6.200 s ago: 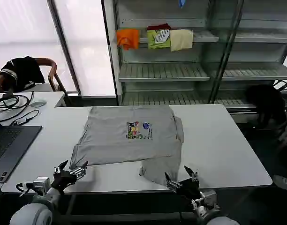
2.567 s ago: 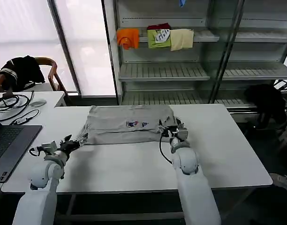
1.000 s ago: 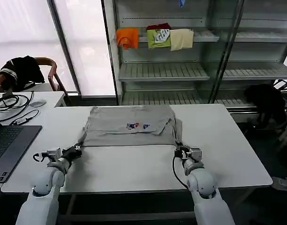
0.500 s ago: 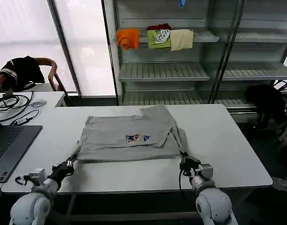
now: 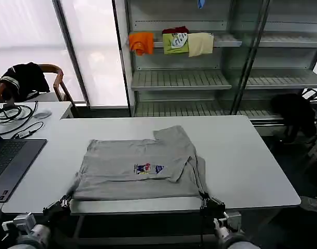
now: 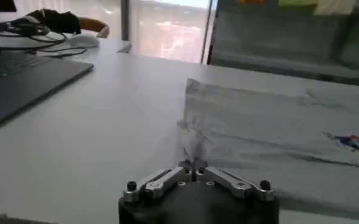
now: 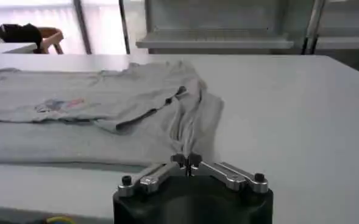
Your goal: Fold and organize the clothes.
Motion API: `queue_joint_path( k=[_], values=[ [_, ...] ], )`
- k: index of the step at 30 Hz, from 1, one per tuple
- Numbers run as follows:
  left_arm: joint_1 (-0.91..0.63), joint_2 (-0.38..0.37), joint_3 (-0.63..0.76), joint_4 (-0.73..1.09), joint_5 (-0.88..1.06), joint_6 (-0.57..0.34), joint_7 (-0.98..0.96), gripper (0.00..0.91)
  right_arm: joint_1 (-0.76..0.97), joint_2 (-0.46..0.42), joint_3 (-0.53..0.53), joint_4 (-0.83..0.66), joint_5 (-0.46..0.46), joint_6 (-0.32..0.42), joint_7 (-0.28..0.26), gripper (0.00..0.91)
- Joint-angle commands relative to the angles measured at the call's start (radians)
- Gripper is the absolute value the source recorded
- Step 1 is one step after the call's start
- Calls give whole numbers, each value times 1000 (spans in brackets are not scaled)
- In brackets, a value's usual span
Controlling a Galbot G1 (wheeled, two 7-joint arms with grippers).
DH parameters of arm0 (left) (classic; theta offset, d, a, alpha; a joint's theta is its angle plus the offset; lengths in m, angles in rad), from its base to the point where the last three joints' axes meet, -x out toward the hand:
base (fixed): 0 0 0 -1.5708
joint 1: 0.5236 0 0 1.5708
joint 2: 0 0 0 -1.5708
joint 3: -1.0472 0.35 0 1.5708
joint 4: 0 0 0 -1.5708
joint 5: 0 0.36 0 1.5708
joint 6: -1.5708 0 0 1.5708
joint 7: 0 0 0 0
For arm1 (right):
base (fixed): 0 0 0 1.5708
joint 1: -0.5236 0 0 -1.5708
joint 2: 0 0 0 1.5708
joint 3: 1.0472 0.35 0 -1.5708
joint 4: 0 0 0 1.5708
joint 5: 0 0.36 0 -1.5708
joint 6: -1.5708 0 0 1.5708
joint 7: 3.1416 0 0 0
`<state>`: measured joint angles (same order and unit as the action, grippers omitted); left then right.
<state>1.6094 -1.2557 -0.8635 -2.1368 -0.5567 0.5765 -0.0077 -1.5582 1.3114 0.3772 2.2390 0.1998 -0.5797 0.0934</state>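
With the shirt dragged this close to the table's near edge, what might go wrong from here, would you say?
1. The shirt already lies at the table edge; further pulling by the left pincer and right pincer, both shut on its near corners, may slide it off.
2. The right side is bunched into a ridge, and one flap sticks up at the far edge, so the fold could end up crooked.

shirt (image 5: 140, 168): laid on the table (image 5: 251, 161), reaching its near edge
left gripper (image 5: 62, 203): at the shirt's near left corner
right gripper (image 5: 206, 199): at the near right corner
laptop (image 5: 8, 161): left of the shirt
shelves (image 5: 200, 78): behind the table
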Motion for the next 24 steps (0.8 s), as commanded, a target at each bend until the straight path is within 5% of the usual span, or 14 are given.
queue_joint_path(
  k=[1, 11, 15, 24],
  values=[
    [74, -9, -20, -53, -17, 0, -24, 907, -98, -25, -6, 61, -18, -1, 2, 907],
    [-67, -36, -61, -92, 75, 0, -27, 907, 23, 81, 23, 97, -65, 56, 46, 907],
    [-243, 30, -33, -14, 81, -16, 30, 907, 218, 120, 19, 41, -67, 73, 25, 907],
    [-669, 143, 155, 387, 5, -51, 125, 907, 775, 206, -29, -438, -61, 169, -115, 907]
  ],
)
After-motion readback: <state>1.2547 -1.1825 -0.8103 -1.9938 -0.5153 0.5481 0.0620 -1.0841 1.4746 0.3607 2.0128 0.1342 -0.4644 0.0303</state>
